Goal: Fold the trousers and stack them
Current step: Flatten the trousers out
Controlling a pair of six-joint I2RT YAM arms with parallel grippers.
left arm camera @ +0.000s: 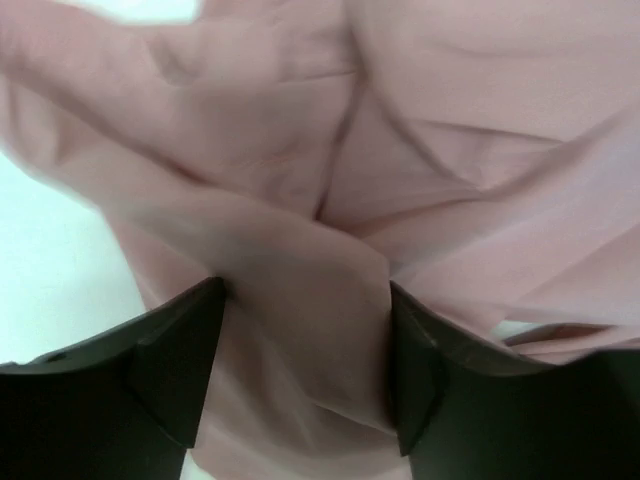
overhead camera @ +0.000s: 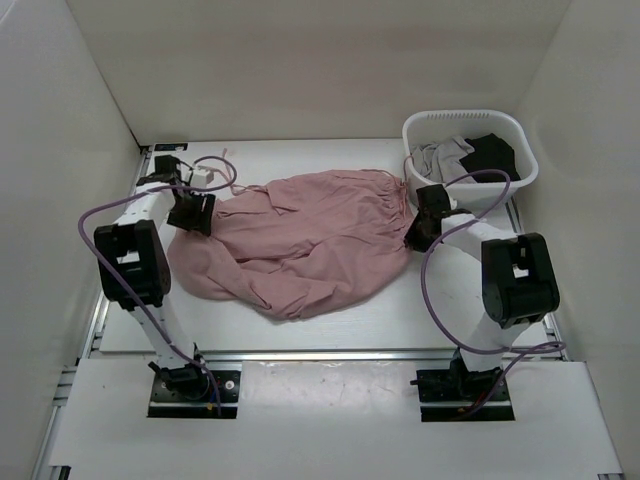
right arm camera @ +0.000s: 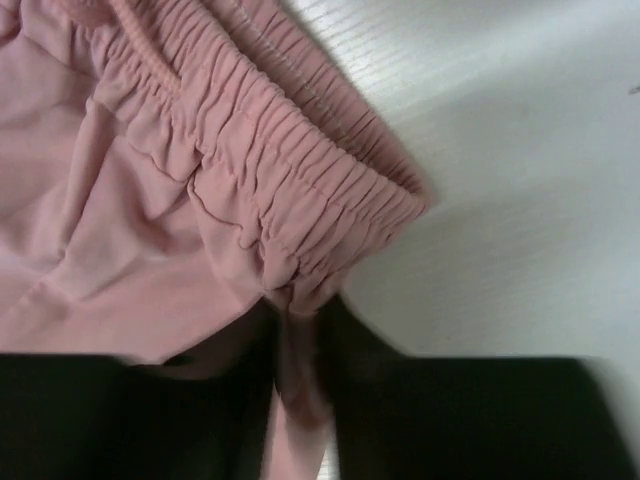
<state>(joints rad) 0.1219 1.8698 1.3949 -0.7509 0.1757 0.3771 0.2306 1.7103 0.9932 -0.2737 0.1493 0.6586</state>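
The dusty-pink trousers (overhead camera: pixel 300 240) lie crumpled across the middle of the table, with the gathered waist toward the right. My left gripper (overhead camera: pixel 190 213) is at their left end. In the left wrist view the left gripper (left arm camera: pixel 302 300) is open, its jaws apart on either side of a raised fold of the trousers (left arm camera: pixel 300 180). My right gripper (overhead camera: pixel 420 232) is at the waist's right corner. In the right wrist view the right gripper (right arm camera: pixel 298 330) is shut on the corner of the gathered waistband (right arm camera: pixel 290 190). A thin pink drawstring (overhead camera: pixel 222 160) trails at the back left.
A white laundry basket (overhead camera: pixel 520 140) stands at the back right, holding a grey garment (overhead camera: pixel 440 155) and a black garment (overhead camera: pixel 492 152). White walls close in the table on the left, back and right. Purple cables loop off both arms.
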